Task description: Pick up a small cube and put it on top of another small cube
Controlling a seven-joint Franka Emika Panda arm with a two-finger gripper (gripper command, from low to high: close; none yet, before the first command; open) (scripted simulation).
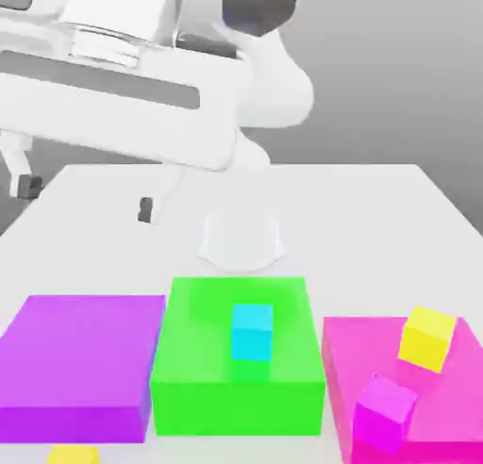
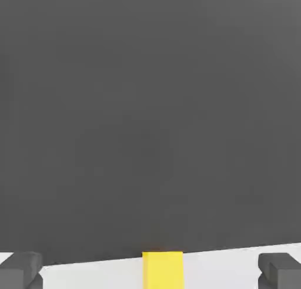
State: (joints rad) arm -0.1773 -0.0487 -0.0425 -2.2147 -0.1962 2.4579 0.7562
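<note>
The green block [image 1: 189,358] stands on the white desk [image 1: 349,226], with the cyan cube [image 1: 252,332] on its top; this cube sits upright, its near face looking towards the exterior view and its sides running nearly square with the green block; being a cube, it shows no long axis.

Just to the exterior view's left of the green block is the purple block [image 1: 80,358]; to the exterior view's right of it is the pink block [image 1: 358,344], which carries the magenta cube [image 1: 385,415] at its near part and the far yellow cube [image 1: 426,339] behind; both cubes are turned out of line with the green block, corners angled, neither with a longer side; whether they also tip, I cannot tell.

The near yellow cube [image 1: 74,455] lies nearer the exterior view than the green block and to its left, cut by the picture's edge; its visible far edge runs nearly level, roughly in line with that block.

The gripper [image 1: 86,198] hangs above the desk, up and to the exterior view's left of the green block; its fingers are spread wide with nothing held; in the hand view, a yellow cube appears between them, apart from both.
</note>
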